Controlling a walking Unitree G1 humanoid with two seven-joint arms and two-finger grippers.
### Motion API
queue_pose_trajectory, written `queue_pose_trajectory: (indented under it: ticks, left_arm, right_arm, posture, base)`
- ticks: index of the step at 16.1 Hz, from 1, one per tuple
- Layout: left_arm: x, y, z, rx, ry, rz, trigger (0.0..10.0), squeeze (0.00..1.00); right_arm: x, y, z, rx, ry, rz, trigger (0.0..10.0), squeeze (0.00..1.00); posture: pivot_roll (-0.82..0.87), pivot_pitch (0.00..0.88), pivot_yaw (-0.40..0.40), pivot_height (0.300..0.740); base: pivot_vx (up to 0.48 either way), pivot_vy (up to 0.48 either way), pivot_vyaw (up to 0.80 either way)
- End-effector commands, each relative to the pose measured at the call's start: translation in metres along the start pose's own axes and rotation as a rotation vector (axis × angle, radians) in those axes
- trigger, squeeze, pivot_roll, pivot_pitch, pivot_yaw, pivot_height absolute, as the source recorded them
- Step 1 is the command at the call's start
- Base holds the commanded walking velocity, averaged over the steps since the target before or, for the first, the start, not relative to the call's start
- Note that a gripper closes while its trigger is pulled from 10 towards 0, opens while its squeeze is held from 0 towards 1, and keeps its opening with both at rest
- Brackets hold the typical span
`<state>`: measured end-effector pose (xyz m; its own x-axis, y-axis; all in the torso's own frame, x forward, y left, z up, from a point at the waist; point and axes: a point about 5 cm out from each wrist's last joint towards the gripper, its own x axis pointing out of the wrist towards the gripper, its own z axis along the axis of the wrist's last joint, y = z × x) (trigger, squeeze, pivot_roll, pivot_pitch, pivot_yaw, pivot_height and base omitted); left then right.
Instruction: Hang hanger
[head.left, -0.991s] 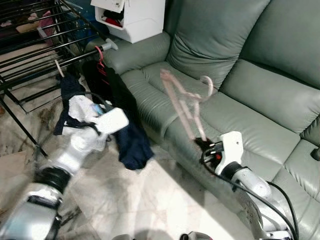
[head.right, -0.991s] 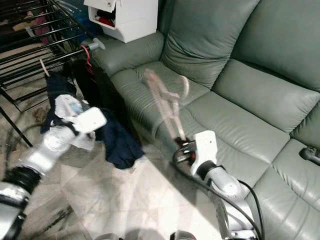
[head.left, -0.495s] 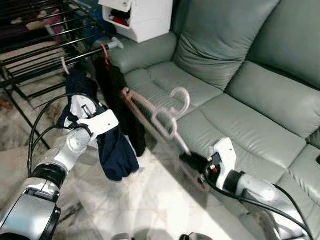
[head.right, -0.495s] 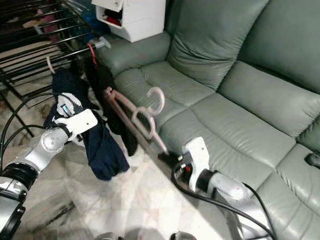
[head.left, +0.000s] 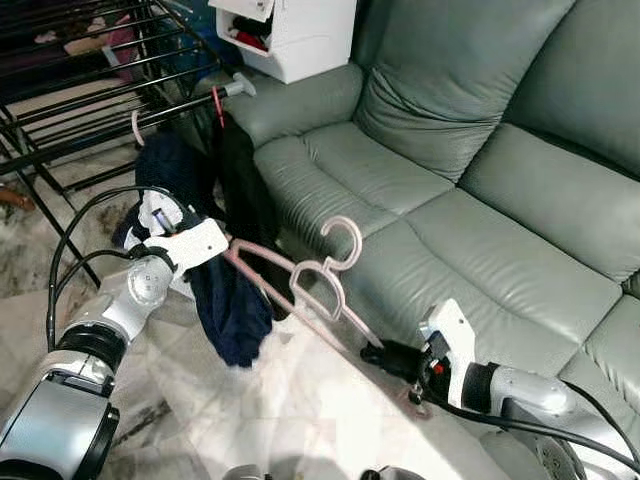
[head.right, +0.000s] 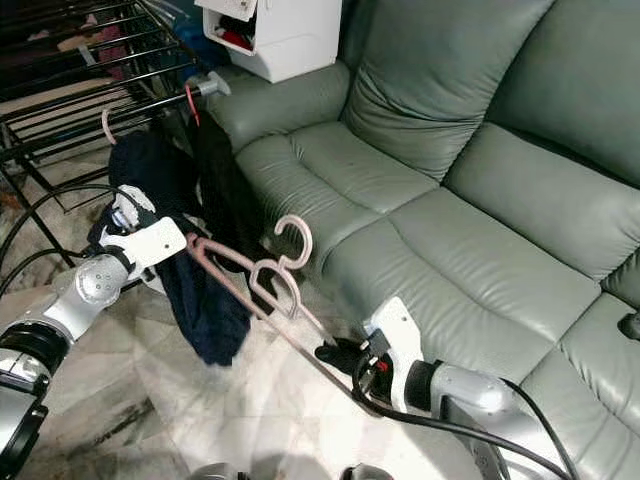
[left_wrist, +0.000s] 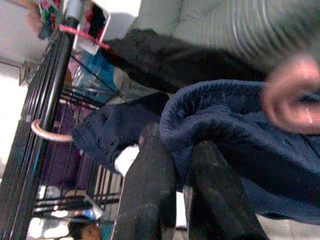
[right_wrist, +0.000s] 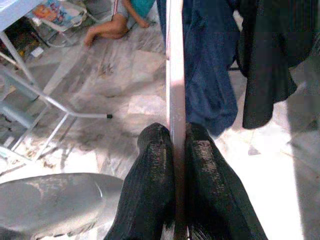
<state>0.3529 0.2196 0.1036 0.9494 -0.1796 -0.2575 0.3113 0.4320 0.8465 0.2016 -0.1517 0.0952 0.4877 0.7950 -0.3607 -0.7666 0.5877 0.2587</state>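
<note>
Pink hanger (head.left: 300, 290) is clamped in the right pincer (head.left: 385, 356); left pincer (left_wrist: 172, 165) pinches navy garment (left_wrist: 240, 140).

Surface materials of the scene.
Smooth pink plastic hanger (head.left: 300, 290); fuzzy navy knit cloth (head.left: 225, 300); glossy leather-look sofa (head.left: 480, 170); black metal rack (head.left: 90, 90).

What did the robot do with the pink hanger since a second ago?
The right gripper, still pinching the pink hanger by one end, swung it down from upright over the sofa to slant low toward the navy garment. The left gripper still holds that garment by the drying rack.
</note>
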Motion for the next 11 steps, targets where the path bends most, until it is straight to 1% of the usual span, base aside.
queue_pose_trajectory:
  ticks: [1,2,3,4,5,6,7,8,10,11]
  left_arm:
    - [0.001,0.013,0.005,-0.017,-0.042,0.022,10.0,0.0]
    - [0.0,0.013,0.01,-0.041,-0.088,0.014,10.0,0.0]
    - [-0.002,0.011,0.02,-0.093,-0.186,-0.013,10.0,0.0]
    - [-0.005,0.009,0.025,-0.117,-0.23,-0.031,10.0,0.0]
    - [-0.008,0.006,0.027,-0.129,-0.266,-0.055,10.0,0.0]
    - [-0.014,-0.002,0.029,-0.128,-0.306,-0.105,10.0,0.0]
    - [-0.016,-0.006,0.03,-0.143,-0.322,-0.118,10.0,0.0]
    - [-0.021,-0.013,0.037,-0.195,-0.371,-0.149,10.0,0.0]
    - [-0.027,-0.022,0.051,-0.209,-0.44,-0.206,10.0,0.0]
    - [-0.028,-0.021,0.053,-0.209,-0.446,-0.202,10.0,0.0]
  right_arm:
    - [0.001,-0.001,0.001,-0.004,0.011,-0.002,10.0,0.0]
    - [0.002,-0.003,-0.003,0.0,0.033,-0.017,10.0,0.0]
    - [0.002,-0.008,-0.009,0.019,0.072,-0.046,10.0,0.0]
    - [0.002,-0.009,-0.011,0.026,0.083,-0.057,10.0,0.0]
    - [0.003,-0.01,-0.012,0.033,0.083,-0.063,10.0,0.0]
    - [0.005,-0.014,-0.011,0.061,0.08,-0.083,10.0,0.0]
    - [0.006,-0.017,-0.012,0.082,0.078,-0.098,10.0,0.0]
    - [0.009,-0.023,-0.013,0.106,0.077,-0.13,10.0,0.0]
    - [0.009,-0.031,-0.013,0.115,0.079,-0.167,10.0,0.0]
    - [0.008,-0.033,-0.013,0.113,0.081,-0.179,10.0,0.0]
  posture:
    - [-0.03,0.0,0.039,0.74]
    - [-0.03,0.0,0.038,0.74]
    - [-0.03,0.0,0.038,0.74]
    - [-0.03,0.0,0.033,0.74]
    - [-0.03,0.0,0.033,0.74]
    - [-0.02,0.0,0.03,0.74]
    - [-0.01,0.0,0.029,0.74]
    - [-0.01,0.0,0.026,0.74]
    - [0.0,0.0,0.021,0.74]
    - [0.0,0.0,0.021,0.74]
  base:
    - [0.0,0.0,0.0]
    - [0.0,0.0,0.0]
    - [0.0,0.0,0.0]
    - [0.0,0.0,0.0]
    - [0.0,0.0,0.0]
    - [0.0,0.0,0.0]
    - [0.0,0.0,0.0]
    - [0.0,0.0,0.0]
    - [0.0,0.0,0.0]
    - [0.0,0.0,0.0]
